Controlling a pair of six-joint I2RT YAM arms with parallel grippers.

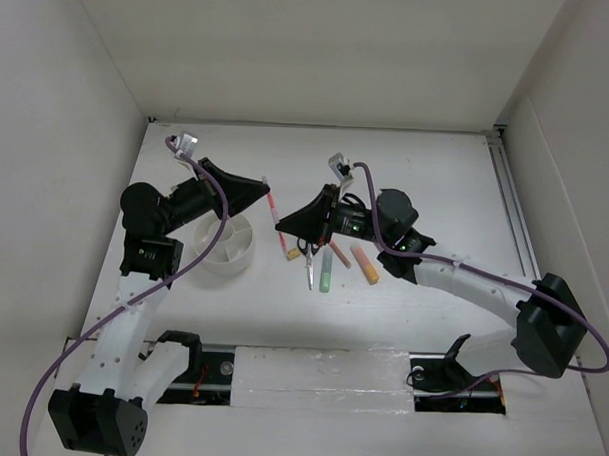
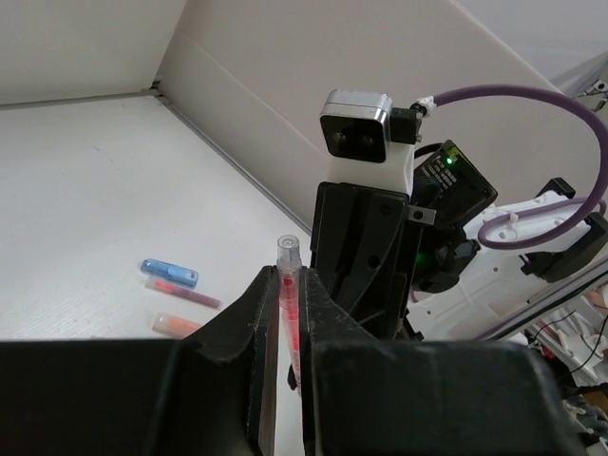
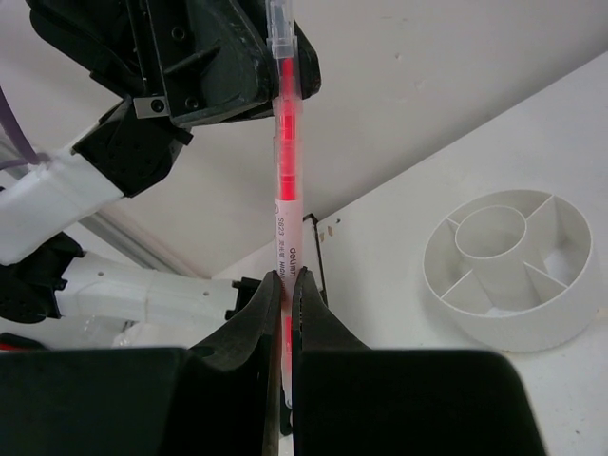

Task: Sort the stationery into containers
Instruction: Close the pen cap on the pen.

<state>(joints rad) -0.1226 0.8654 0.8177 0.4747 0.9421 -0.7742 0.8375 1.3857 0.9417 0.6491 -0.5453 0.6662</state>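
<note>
Both grippers are closed on the same red pen (image 3: 284,161), which hangs in the air between them. In the top view it appears just beside the right rim of the white tub (image 1: 227,243). The left gripper (image 2: 288,313) pinches it near the clear end, the right gripper (image 3: 285,318) takes it lower on the barrel, and both pairs of jaws are almost fully shut around the thin body. The risk I see is in this double grip. If one arm pulls while the other has not let go, the pen can bend, twist or slide out of the pads (it is smooth and narrow). If both let go together, it drops, perhaps among the scissors (image 1: 309,260), the green marker (image 1: 325,277) and the orange marker (image 1: 364,265) lying near the right gripper. The two wrists are also very near, so a careless turn could knock them together. For room, the tub sits close by the left arm, and the compartments I can see hold nothing. There is free space over the far part of the table (image 1: 436,173), with the side walls well apart.
</note>
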